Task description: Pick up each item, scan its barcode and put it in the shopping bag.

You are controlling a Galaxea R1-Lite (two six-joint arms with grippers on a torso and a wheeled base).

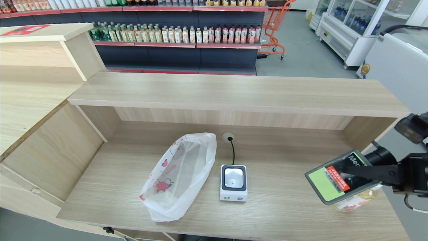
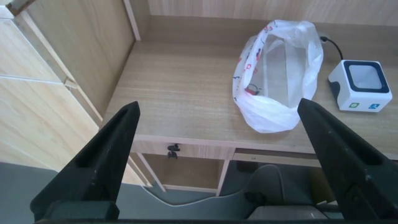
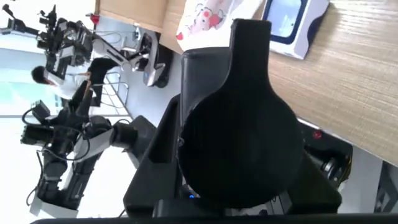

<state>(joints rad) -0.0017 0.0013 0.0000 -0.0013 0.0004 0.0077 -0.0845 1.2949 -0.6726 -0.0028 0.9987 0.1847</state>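
Note:
My right gripper [image 1: 349, 174] is shut on a flat dark box [image 1: 326, 184] with a green and red label, held tilted above the counter's right end. In the right wrist view the dark box [image 3: 236, 137] is close up, with the scanner [image 3: 292, 22] and the bag [image 3: 208, 15] beyond it. The white barcode scanner [image 1: 233, 182] sits mid-counter, glass up. To its left lies the white plastic shopping bag [image 1: 180, 174], mouth open. My left gripper [image 2: 217, 162] hangs open off the counter's front left, facing the bag [image 2: 273, 68] and the scanner [image 2: 360, 84].
A clear container [image 1: 356, 200] with pale contents stands on the counter [image 1: 284, 207] under the held box, near the right edge. The scanner's black cable [image 1: 232, 150] runs to a hole at the back. A raised wooden ledge [image 1: 234, 92] walls the back and left.

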